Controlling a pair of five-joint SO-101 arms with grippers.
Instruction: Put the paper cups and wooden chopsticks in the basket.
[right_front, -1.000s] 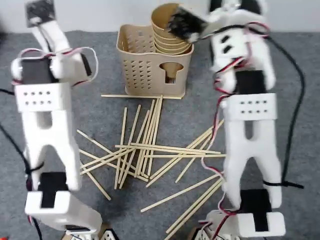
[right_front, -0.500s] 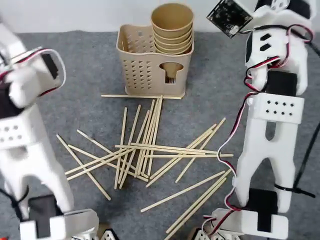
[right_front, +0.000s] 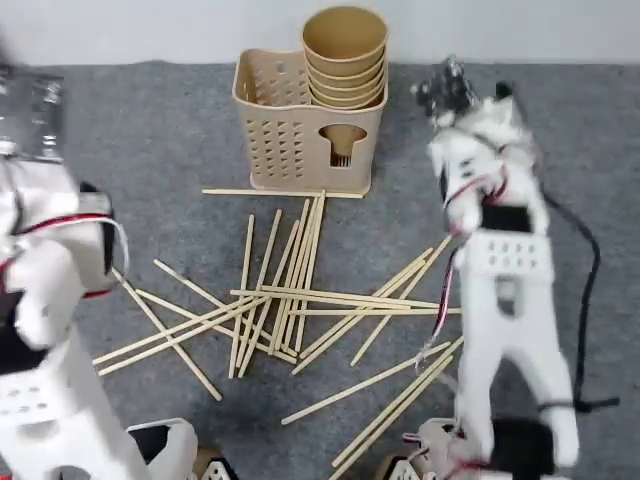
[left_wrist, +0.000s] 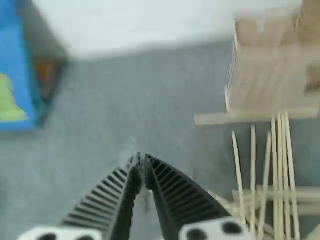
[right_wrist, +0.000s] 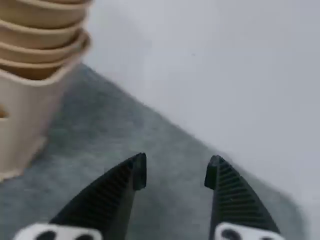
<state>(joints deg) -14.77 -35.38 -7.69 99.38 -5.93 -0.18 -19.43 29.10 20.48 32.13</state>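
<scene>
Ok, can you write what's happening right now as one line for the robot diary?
paper cups: stacked in basket | chopsticks: scattered on table | left gripper: shut, empty | right gripper: open, empty

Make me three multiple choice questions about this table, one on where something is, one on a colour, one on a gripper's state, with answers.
1. The paper cups are: A stacked in the basket; B lying loose beside it; C held by an arm.
2. The carpet is: A green; B red; C grey.
3. The right gripper is: A shut on a cup; B open; C shut empty.
Answers: 1 A, the stack rises from the basket's compartment. 2 C, the high view shows grey. 3 B, its jaws stand apart.
</scene>
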